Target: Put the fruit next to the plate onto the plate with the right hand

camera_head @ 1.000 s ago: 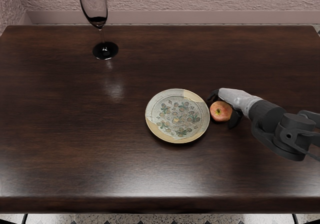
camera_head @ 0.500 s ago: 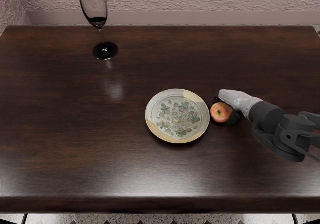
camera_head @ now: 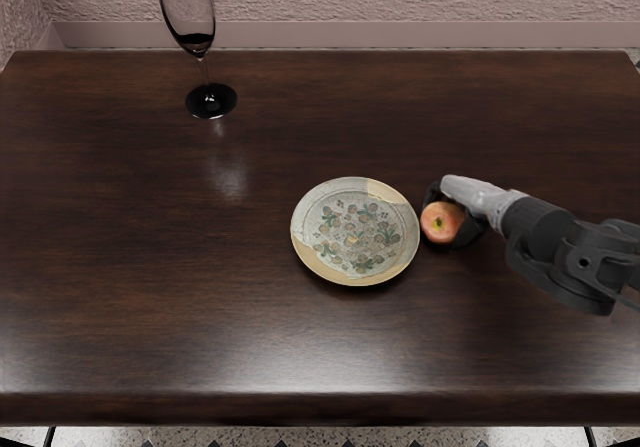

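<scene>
Dark table — right fingers around apple

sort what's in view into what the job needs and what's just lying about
Needed: apple, just right of the plate; right hand, curled around the apple.
Lying about: wine glass, upright, far back left.

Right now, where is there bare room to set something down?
Bare dark wooden table left of the round floral ceramic plate, up to the stemmed wine glass; also the front strip. Crowded right of the plate: right hand gripping the red apple.
</scene>
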Controlling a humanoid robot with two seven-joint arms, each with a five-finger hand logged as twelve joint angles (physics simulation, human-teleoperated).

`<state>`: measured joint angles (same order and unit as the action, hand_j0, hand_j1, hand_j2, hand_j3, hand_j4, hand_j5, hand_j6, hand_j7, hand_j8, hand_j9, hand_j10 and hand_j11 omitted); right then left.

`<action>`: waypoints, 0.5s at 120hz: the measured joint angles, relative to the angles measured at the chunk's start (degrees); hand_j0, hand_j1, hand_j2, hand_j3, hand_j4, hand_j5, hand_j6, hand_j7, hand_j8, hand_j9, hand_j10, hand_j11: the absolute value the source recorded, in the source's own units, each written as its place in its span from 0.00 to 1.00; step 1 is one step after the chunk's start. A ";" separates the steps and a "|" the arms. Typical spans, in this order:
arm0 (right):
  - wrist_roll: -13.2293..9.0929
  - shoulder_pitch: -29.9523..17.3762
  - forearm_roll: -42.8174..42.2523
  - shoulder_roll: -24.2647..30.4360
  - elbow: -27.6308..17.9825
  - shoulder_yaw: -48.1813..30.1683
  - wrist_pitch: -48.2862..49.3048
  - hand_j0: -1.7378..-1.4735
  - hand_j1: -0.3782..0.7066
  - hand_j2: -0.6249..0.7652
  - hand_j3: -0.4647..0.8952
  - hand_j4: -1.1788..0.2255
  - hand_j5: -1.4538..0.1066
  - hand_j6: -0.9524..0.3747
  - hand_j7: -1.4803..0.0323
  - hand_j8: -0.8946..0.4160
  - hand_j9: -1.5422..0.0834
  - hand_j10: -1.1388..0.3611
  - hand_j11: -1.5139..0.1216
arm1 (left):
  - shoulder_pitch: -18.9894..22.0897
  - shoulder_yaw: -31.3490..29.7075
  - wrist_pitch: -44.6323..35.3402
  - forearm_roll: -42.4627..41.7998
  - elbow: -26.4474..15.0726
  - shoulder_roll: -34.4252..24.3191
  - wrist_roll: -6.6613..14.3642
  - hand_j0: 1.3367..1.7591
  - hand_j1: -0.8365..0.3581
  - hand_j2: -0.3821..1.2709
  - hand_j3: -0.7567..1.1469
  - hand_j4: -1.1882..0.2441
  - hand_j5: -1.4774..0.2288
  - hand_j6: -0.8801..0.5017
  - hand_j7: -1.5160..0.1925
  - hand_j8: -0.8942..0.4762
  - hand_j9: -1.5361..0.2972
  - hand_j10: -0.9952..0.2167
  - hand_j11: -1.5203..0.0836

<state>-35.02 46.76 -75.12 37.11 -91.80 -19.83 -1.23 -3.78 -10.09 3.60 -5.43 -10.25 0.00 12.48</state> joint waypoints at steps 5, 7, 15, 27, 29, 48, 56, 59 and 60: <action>0.00 -0.03 0.15 0.08 0.00 -0.69 0.11 0.35 0.57 0.50 0.34 0.56 0.30 0.57 0.36 0.48 0.35 0.35 0.33 | 0.00 0.00 0.00 -0.01 0.01 0.00 0.00 0.76 0.99 0.23 0.40 0.83 0.87 0.64 0.89 0.65 0.84 0.82 0.95; 0.00 -0.03 0.20 0.15 0.00 -1.03 0.15 0.35 0.58 0.50 0.34 0.56 0.30 0.57 0.36 0.48 0.35 0.34 0.33 | 0.00 0.00 0.00 -0.01 0.02 0.00 0.00 0.76 0.99 0.23 0.40 0.83 0.87 0.64 0.89 0.65 0.84 0.82 0.95; 0.00 -0.06 0.41 0.48 0.00 -2.29 0.32 0.35 0.61 0.54 0.34 0.58 0.29 0.59 0.36 0.50 0.35 0.33 0.33 | 0.00 0.00 0.00 -0.01 0.03 0.00 0.00 0.76 0.99 0.23 0.40 0.83 0.87 0.64 0.89 0.65 0.84 0.82 0.95; -0.02 -0.07 0.52 0.72 0.01 -3.96 0.55 0.35 0.61 0.52 0.34 0.58 0.29 0.59 0.36 0.50 0.35 0.31 0.33 | 0.00 0.00 0.00 -0.01 0.02 0.00 0.00 0.76 0.99 0.23 0.40 0.83 0.87 0.64 0.89 0.65 0.84 0.82 0.95; -0.02 -0.08 0.54 0.74 0.00 -4.28 0.62 0.35 0.60 0.52 0.34 0.58 0.29 0.59 0.36 0.50 0.36 0.31 0.33 | 0.00 0.00 0.00 -0.01 0.02 0.00 0.00 0.76 0.99 0.23 0.40 0.83 0.87 0.64 0.89 0.65 0.84 0.82 0.95; -0.03 -0.01 1.55 0.68 -0.32 -6.81 0.97 0.35 0.60 0.52 0.34 0.58 0.30 0.59 0.36 0.49 0.36 0.30 0.34 | 0.00 0.00 0.00 0.00 0.01 0.00 0.00 0.76 0.99 0.23 0.40 0.83 0.87 0.64 0.89 0.65 0.84 0.82 0.95; -0.04 0.17 1.82 0.31 -0.37 -7.55 1.03 0.35 0.60 0.52 0.34 0.58 0.30 0.59 0.36 0.49 0.37 0.30 0.35 | 0.00 0.00 0.00 0.01 0.01 0.00 0.00 0.76 0.99 0.23 0.40 0.83 0.87 0.64 0.89 0.65 0.84 0.82 0.95; -0.04 0.23 1.88 0.04 -0.38 -7.82 1.12 0.34 0.60 0.52 0.34 0.58 0.31 0.58 0.37 0.49 0.37 0.30 0.35 | 0.00 0.00 0.00 0.01 0.02 0.00 0.00 0.76 0.99 0.23 0.40 0.83 0.87 0.64 0.89 0.65 0.84 0.82 0.95; -0.04 0.24 1.90 -0.05 -0.39 -7.90 1.16 0.34 0.60 0.52 0.34 0.58 0.31 0.58 0.37 0.49 0.37 0.30 0.35 | 0.00 0.00 0.00 0.01 0.02 0.00 0.00 0.76 0.99 0.23 0.40 0.83 0.87 0.64 0.89 0.65 0.84 0.82 0.95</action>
<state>-35.05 47.00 -73.22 37.06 -92.19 -27.73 -0.07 -3.78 -10.09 3.60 -5.42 -10.23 0.00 12.48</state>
